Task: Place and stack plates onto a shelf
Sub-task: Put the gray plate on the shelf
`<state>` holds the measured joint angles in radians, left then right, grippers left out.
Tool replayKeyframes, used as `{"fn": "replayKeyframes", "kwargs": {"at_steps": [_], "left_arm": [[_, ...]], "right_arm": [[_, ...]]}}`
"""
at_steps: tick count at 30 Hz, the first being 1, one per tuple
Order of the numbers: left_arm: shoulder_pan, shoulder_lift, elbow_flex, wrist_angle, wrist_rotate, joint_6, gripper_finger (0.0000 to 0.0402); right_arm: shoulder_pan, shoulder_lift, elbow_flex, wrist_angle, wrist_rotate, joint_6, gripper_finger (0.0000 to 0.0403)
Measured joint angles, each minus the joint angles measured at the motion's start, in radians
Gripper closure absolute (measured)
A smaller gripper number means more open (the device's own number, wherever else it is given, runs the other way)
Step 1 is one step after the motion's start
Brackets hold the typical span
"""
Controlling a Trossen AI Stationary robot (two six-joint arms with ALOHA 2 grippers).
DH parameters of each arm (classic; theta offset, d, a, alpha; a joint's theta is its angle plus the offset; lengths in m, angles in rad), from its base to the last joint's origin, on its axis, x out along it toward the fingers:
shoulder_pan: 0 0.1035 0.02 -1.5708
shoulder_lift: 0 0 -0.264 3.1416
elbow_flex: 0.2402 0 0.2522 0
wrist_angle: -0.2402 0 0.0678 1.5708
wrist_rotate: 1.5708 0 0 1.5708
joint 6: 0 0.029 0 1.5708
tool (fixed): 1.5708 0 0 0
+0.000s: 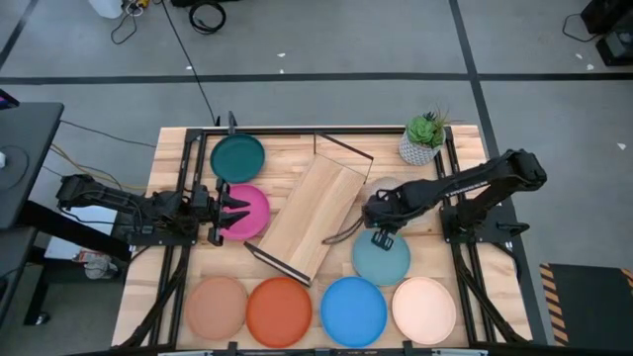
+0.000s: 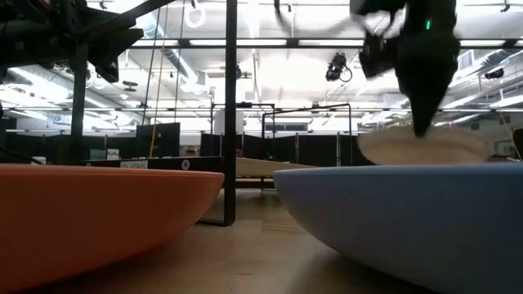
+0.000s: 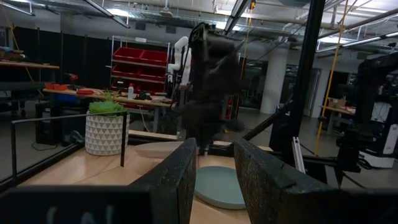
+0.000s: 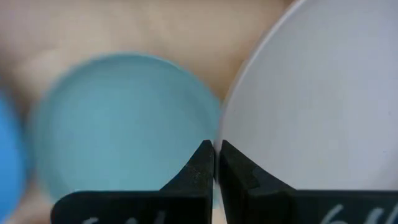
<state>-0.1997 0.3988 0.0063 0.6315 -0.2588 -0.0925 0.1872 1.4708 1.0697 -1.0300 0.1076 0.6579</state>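
Slatted wooden table (image 1: 173, 158) under the overhead camera, and the shelf (image 1: 312, 216) sits askew in the middle, angled corner to corner. Over on the right, the right gripper (image 4: 214, 163) has its fingers pinched together on the rim of a grey plate (image 4: 311, 106), which hangs just beside the shelf's right edge and above the light blue plate (image 1: 382, 259). On the left, the left gripper (image 1: 235, 211) hovers over the magenta plate (image 1: 244, 212), fingers parted, nothing between them. The teal plate (image 1: 237, 158) lies just behind it. Along the front edge run the tan plate (image 1: 217, 308), orange plate (image 1: 279, 311), blue plate (image 1: 353, 311) and cream plate (image 1: 424, 310). A potted plant (image 1: 423, 139) stands at the back right corner.
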Motion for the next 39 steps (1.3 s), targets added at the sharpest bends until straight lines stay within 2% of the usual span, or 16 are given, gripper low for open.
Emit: {"fn": "replayKeyframes", "kwargs": {"at_steps": [4, 10, 16, 22, 30, 39], "left_arm": [[0.0, 0.0, 0.0, 0.0, 0.0, 0.0, 0.0285], [0.0, 0.0, 0.0, 0.001, 0.0, 0.001, 0.0285], [0.0, 0.0, 0.0, 0.0, 0.0, 0.0, 0.0285], [0.0, 0.0, 0.0, 0.0, 0.0, -0.001, 0.0285], [0.0, 0.0, 0.0, 0.0, 0.0, -0.001, 0.0285], [0.0, 0.0, 0.0, 0.0, 0.0, -0.001, 0.0285]], "right_arm": [[0.065, 0.03, 0.066, 0.072, 0.019, -0.123, 0.039], [0.086, 0.207, 0.221, 0.082, 0.056, -0.344, 0.039], [0.043, 0.372, 0.401, 0.028, 0.065, -0.604, 0.0389], [-0.034, 0.449, 0.476, 0.005, 0.11, -0.819, 0.0377], [-0.157, 0.46, 0.479, -0.002, 0.137, -0.839, 0.0379], [-0.204, 0.46, 0.479, 0.02, 0.109, -0.82, 0.0378]]}}
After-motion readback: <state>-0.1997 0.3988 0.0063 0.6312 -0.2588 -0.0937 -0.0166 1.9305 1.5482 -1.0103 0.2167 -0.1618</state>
